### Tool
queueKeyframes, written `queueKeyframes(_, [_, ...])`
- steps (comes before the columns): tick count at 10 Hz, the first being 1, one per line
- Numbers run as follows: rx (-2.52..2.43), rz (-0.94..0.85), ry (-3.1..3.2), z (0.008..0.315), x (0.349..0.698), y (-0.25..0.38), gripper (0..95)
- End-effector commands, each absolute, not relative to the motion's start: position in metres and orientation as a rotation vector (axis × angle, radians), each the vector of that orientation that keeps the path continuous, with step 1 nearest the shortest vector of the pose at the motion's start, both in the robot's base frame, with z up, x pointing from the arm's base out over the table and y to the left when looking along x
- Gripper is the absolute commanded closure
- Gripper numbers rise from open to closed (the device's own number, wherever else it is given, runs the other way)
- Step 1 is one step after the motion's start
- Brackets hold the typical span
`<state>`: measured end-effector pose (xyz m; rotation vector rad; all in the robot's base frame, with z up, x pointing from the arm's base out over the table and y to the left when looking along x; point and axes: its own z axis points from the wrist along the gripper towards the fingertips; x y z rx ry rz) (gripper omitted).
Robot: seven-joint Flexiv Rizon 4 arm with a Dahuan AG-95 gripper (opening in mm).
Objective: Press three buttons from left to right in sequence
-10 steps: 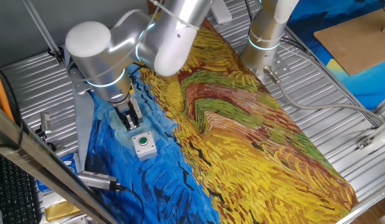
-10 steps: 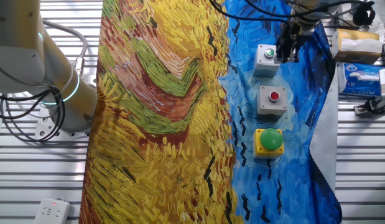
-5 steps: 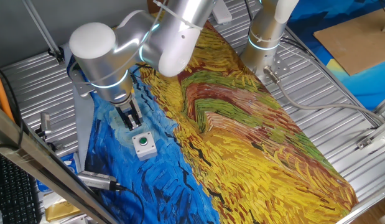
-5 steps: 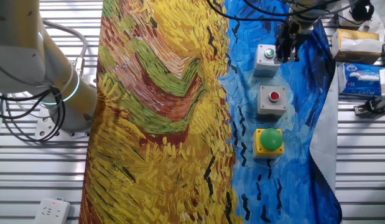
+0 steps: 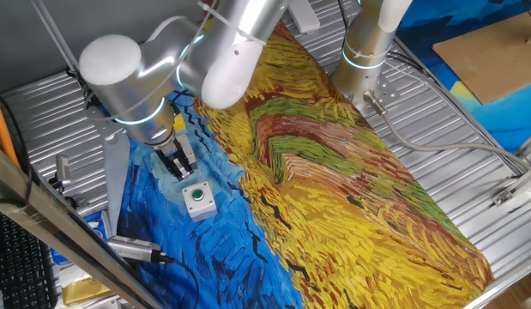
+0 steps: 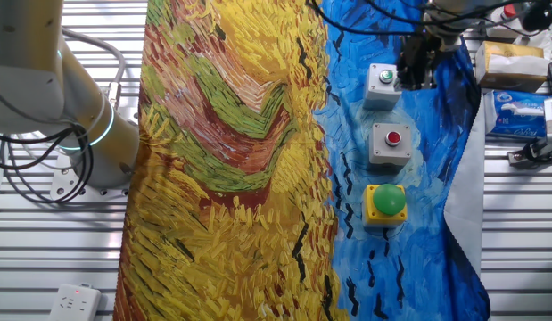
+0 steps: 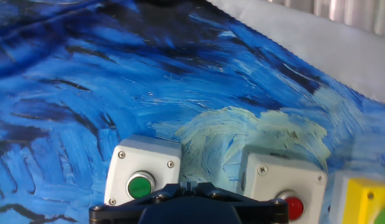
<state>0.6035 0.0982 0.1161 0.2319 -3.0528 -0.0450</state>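
Three button boxes stand in a row on the blue part of the painted cloth. The grey-white box with a small green button [image 6: 382, 85] [image 5: 197, 199] [image 7: 141, 175] is at one end. The grey-white box with a red button [image 6: 391, 144] [image 7: 283, 186] is in the middle. The yellow box with a big green cap [image 6: 385, 203] [image 7: 366, 199] is at the other end. My gripper [image 6: 416, 71] [image 5: 176, 161] [image 7: 188, 185] hangs just beside and above the small-green-button box, touching nothing. Its fingers meet at a thin seam in the hand view. In the first fixed view my arm partly hides the red and yellow boxes.
The painted cloth [image 6: 231, 160] covers the slatted metal table [image 5: 471, 172]. The robot base [image 5: 368, 51] stands at the cloth's far edge. Packets and small items [image 6: 516, 89] lie beside the cloth's blue edge. A metal cylinder [image 5: 132, 249] lies at the cloth's corner.
My gripper has stayed in place beside the small-green-button box. The boxes have not moved.
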Motion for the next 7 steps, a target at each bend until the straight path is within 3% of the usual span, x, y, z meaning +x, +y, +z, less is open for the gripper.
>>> queueKeyframes(1, [0.142,-0.086,-3.063,0.115,0.606,0.104,95.0])
queueKeyframes(7, [0.085,-0.071,-3.069,0.113,0.616,0.141,95.0])
